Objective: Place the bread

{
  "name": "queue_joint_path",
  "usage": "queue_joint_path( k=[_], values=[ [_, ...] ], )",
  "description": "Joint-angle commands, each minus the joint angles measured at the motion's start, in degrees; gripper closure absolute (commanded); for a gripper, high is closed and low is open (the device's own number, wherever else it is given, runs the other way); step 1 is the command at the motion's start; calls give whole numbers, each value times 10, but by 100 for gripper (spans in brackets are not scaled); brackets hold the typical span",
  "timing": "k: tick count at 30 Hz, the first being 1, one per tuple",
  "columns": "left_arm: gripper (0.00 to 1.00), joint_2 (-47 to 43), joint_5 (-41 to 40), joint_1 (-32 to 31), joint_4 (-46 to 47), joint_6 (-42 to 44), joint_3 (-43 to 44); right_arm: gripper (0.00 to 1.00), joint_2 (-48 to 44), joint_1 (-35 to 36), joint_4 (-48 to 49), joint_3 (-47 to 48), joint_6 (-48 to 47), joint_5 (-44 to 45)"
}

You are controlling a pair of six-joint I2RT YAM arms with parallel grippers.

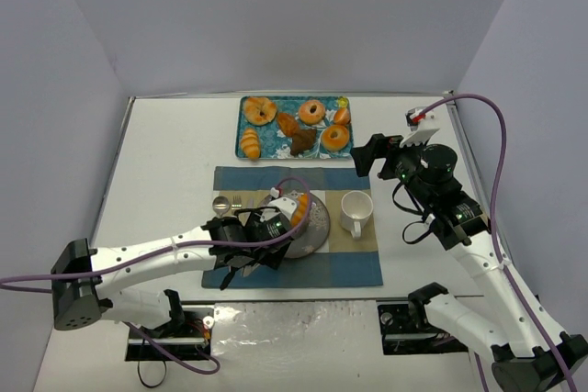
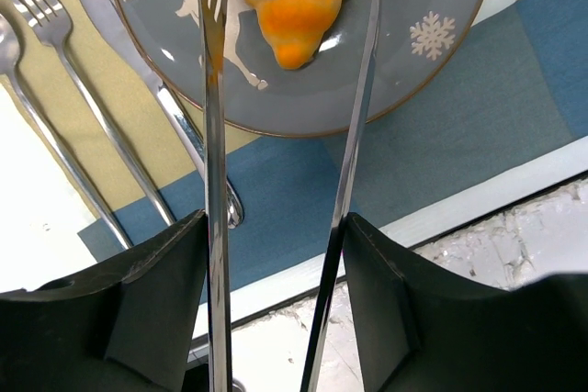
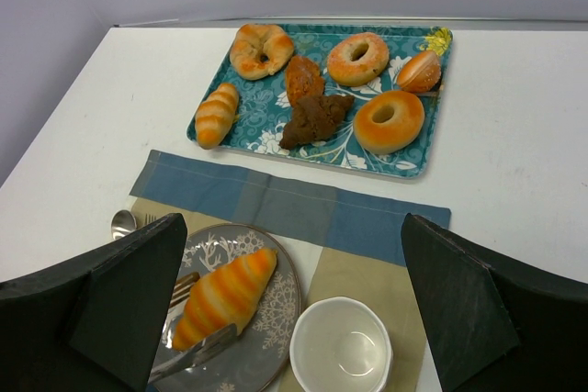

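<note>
Two arms reach over a white desk (image 1: 165, 162). A blue and tan placemat (image 1: 349, 268) lies at the middle of the desk. Beyond its far edge sits a teal tray (image 1: 272, 149) with several pastries on it. A grey plate (image 1: 319, 219) with snowflake patterns sits on the placemat, near its centre. A white cup (image 1: 356, 211) stands just to the right of the plate.

The bread (image 1: 298, 209), an orange striped roll, lies near the middle of the plate. It sits between the two metal blades of a pair of tongs (image 2: 213, 135). The left gripper (image 2: 276, 227) is grasping the tongs, with one black finger against the outside of each blade. The right gripper (image 3: 294, 227) hangs over the right side of the desk, well apart from the bread, its fingers spread wide with nothing between them.

A knife (image 2: 184, 126), a fork (image 2: 55, 61) and a spoon (image 2: 9, 43) lie side by side on the placemat, left of the plate.
</note>
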Motion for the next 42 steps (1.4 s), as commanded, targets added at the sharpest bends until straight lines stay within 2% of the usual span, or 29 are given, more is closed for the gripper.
queue_joint_path(
  k=[1, 11, 17, 21, 25, 29, 42],
  values=[
    [46, -38, -28, -5, -7, -12, 43, 0, 0, 4, 43, 6, -5, 5],
    [45, -45, -69, -8, -30, -11, 74, 0, 0, 5, 43, 7, -4, 5],
    [42, -1, -116, 10, -21, 2, 120, 0, 2, 5, 44, 8, -4, 2],
    [42, 39, -94, 50, 19, 31, 148, 0, 1, 4, 43, 9, -6, -1],
    [42, 79, -52, 119, 66, 64, 181, 0, -1, 5, 43, 9, -4, -4],
    [42, 143, -27, 172, 89, 100, 244, 0, -3, 5, 43, 8, -4, -4],
    [42, 343, 29, 248, 69, 153, 478, 0, -8, 8, 41, 8, -7, 0]
  ],
)
